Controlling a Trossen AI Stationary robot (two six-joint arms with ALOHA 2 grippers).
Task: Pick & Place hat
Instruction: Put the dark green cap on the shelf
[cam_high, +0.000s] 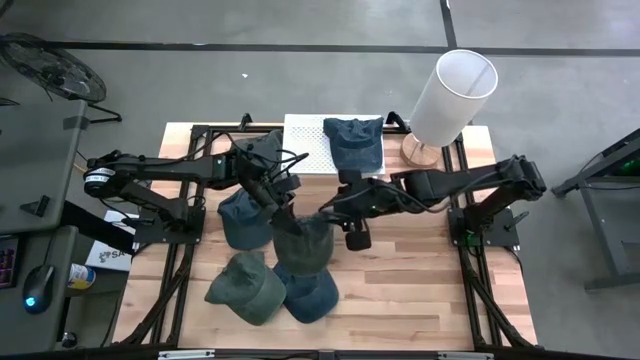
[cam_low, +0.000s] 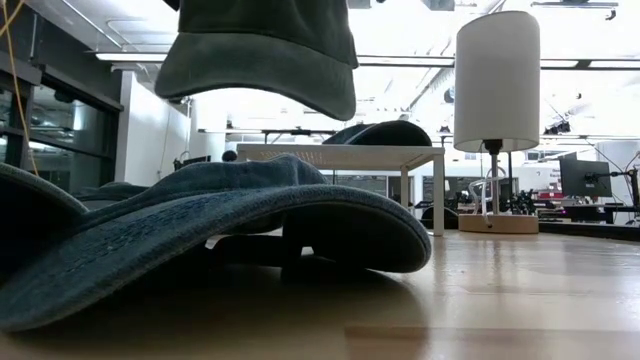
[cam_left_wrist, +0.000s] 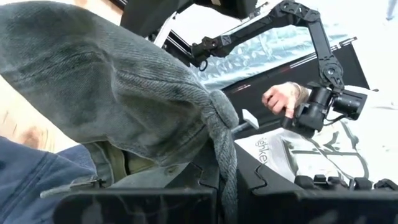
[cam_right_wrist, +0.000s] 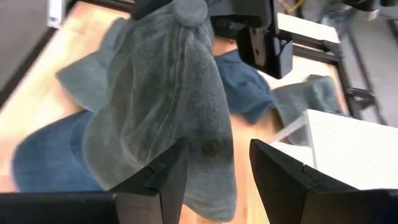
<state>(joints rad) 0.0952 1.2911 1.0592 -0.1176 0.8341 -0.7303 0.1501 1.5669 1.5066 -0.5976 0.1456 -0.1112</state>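
A dark green cap (cam_high: 300, 245) hangs from my left gripper (cam_high: 278, 208), which is shut on it over the middle of the table. In the low view the cap (cam_low: 262, 50) is clear of the wood, brim lowest. In the left wrist view its crown (cam_left_wrist: 106, 93) fills much of the left half. My right gripper (cam_right_wrist: 214, 171) is open, level with the cap's (cam_right_wrist: 168, 106) upper part. Its fingers (cam_right_wrist: 163, 177) stand either side of the hanging edge, and I cannot tell whether they touch it. Another blue cap (cam_high: 355, 140) lies on the white platform (cam_high: 310, 145). My left gripper pinches the green cap's crown cloth just beside the top button (cam_left_wrist: 222, 118), a gathered fold running down between the two fingers (cam_left_wrist: 227, 186). It comes from the side. The cap hangs below it, lifted clear of the table, brim (cam_low: 300, 85) downward.
Three more caps lie under and around the hanging one: blue (cam_high: 243, 220), green (cam_high: 245, 290) and blue (cam_high: 312, 292). A grey cap (cam_high: 265, 150) sits at the far left beside the platform. A white lamp (cam_high: 450, 95) stands at the far right corner. A person's hand (cam_left_wrist: 281, 99) shows beyond the table.
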